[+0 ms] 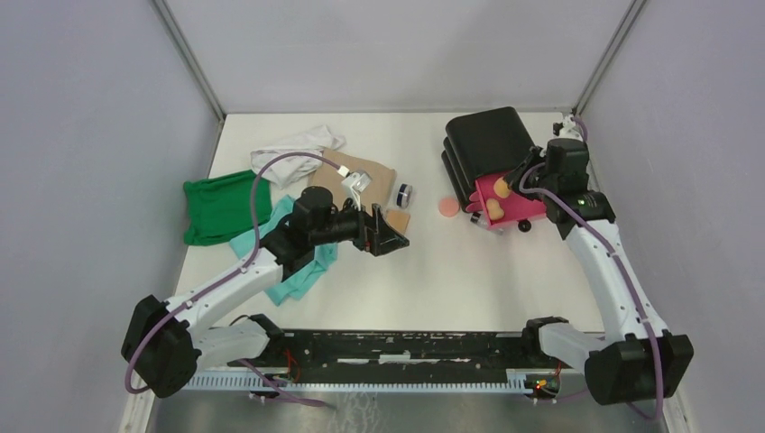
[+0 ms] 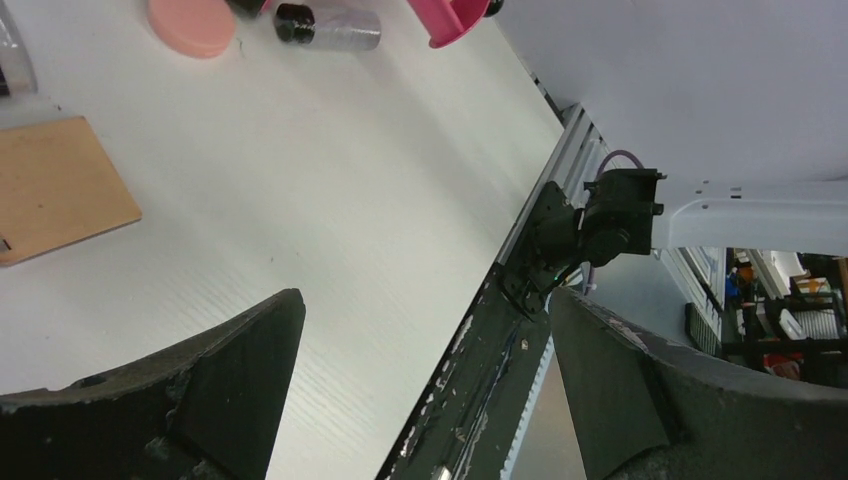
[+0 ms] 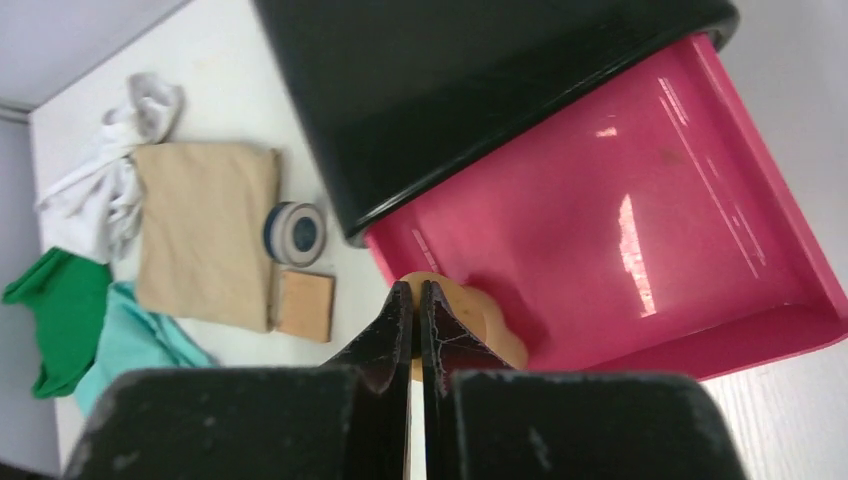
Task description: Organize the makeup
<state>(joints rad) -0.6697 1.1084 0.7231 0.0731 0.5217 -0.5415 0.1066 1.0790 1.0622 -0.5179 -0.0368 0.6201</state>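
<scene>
Right gripper (image 3: 412, 290) clenched shut, tips pinching a sponge (image 3: 482, 322) over the pink drawer (image 3: 640, 200); left gripper (image 2: 420, 300) spread wide beside the pad (image 2: 55, 185) on the table (image 1: 451, 289), puff (image 1: 447, 207) and jar (image 1: 404, 193) lying nearby.

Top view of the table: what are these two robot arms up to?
Two robot arms are sorting things into a black box with a pink drawer pulled out. The right gripper, shut, holds a tan sponge over that drawer. The left gripper is wide open and empty near the tan square pad. The pink puff, small jar and vial lie on the table, outside the drawer.
</scene>
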